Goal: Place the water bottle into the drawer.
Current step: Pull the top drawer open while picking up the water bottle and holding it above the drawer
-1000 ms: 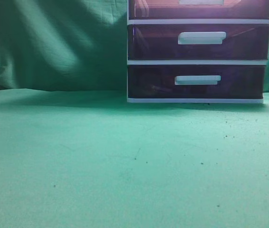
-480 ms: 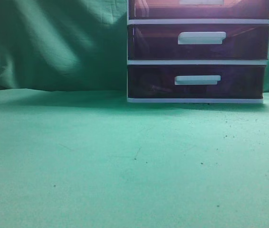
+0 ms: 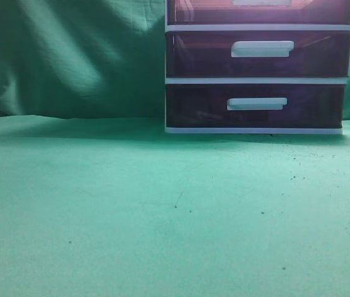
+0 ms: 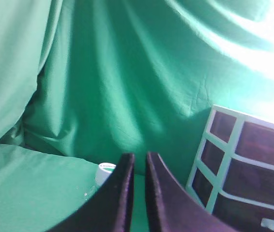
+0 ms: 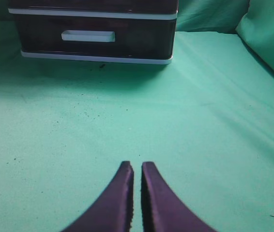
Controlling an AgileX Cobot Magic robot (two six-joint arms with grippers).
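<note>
The water bottle (image 4: pixel 105 170) shows only in the left wrist view: a white cap and a bit of clear body on the green cloth, partly hidden behind my left finger. My left gripper (image 4: pixel 139 155) is shut and empty, held up off the cloth, with the bottle beyond it. The drawer (image 3: pixel 206 12), the pinker top one, sits closed at the top edge of the exterior view; it also shows in the left wrist view (image 4: pixel 263 142). My right gripper (image 5: pixel 137 164) is shut and empty over the cloth, in front of the unit. Neither gripper shows in the exterior view.
The white-framed drawer unit (image 3: pixel 166 80) stands at the back right with two darker purple drawers (image 3: pixel 200 55) (image 3: pixel 193 105), both closed; the lowest one shows in the right wrist view (image 5: pixel 142 36). Green cloth (image 3: pixel 101 204) covers the table and hangs as a backdrop (image 3: pixel 70 55).
The top drawer's front looks a little darker than before. Nothing else has visibly moved.
</note>
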